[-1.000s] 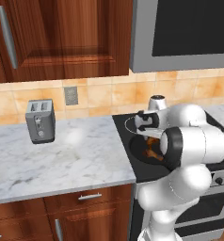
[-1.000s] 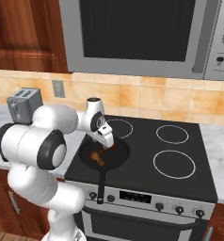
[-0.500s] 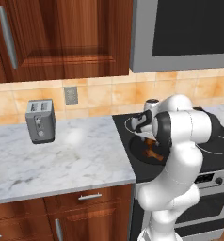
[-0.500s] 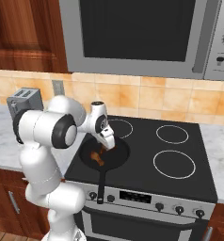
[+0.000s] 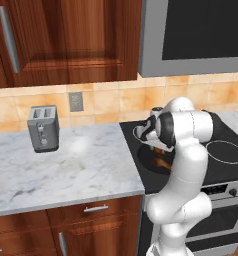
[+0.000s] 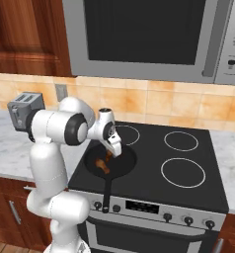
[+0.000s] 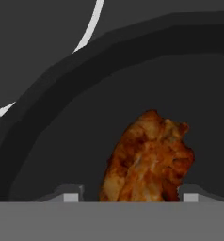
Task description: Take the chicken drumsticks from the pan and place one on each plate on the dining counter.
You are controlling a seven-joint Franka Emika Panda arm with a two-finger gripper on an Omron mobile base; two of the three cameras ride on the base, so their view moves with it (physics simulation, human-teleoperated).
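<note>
Gripper [image 6: 111, 154] down inside the pan [image 6: 120, 166] on the stovetop [image 6: 188, 148], fingers [image 7: 70, 196] apart either side of one chicken drumstick [image 7: 149, 157], perhaps not yet pinching. Second drumstick [image 6: 101, 165] lying at seven o'clock in the pan.

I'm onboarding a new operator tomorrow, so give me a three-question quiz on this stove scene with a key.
1. True or false: the pan sits on the stove's front-left burner.
2. What lies between the gripper fingertips in the hand view? A) a plate B) a drumstick C) a pan handle
3. Fill in: the toaster stands on the marble ____.

Key: 1 true; 2 B; 3 worktop
</note>
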